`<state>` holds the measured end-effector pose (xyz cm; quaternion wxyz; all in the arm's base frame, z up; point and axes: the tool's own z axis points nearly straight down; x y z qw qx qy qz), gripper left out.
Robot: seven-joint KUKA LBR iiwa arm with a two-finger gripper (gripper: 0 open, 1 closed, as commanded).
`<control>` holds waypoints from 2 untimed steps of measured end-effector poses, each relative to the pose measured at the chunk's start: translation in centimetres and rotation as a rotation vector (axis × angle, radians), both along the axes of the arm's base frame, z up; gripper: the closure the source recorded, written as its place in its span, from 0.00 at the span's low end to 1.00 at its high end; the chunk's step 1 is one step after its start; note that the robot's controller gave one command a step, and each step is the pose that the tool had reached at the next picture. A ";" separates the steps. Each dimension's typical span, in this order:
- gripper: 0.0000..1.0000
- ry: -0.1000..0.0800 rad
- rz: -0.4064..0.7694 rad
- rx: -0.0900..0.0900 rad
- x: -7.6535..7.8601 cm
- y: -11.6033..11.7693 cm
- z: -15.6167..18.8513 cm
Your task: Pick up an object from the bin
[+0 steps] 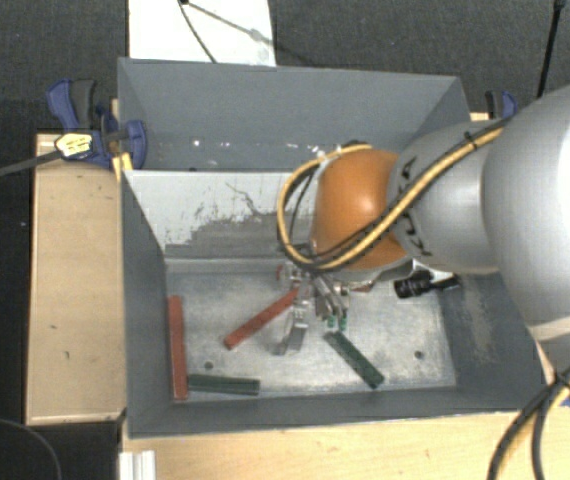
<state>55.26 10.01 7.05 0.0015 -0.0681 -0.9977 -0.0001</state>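
At middle of bin (145, 298) floor, my gripper (312, 330) sits low, jaws spread, nothing between them. Slanted red stick (260, 324) has its upper end just beside jaw on view's left. Green stick (355, 360) starts near other jaw.

Readable text: none.
Bin (295, 118): plain grey metal, scratched; no letters or numbers can be read.
Orange cover (350, 206) on the wrist: plain surface, no brand or label can be read.
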 end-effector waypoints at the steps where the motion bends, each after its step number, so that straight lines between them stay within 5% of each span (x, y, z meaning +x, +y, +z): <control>1: 1.00 -0.001 -0.005 0.001 0.0 0.0 0.0; 2: 1.00 -0.013 -0.134 0.001 0.5 -2.6 13.2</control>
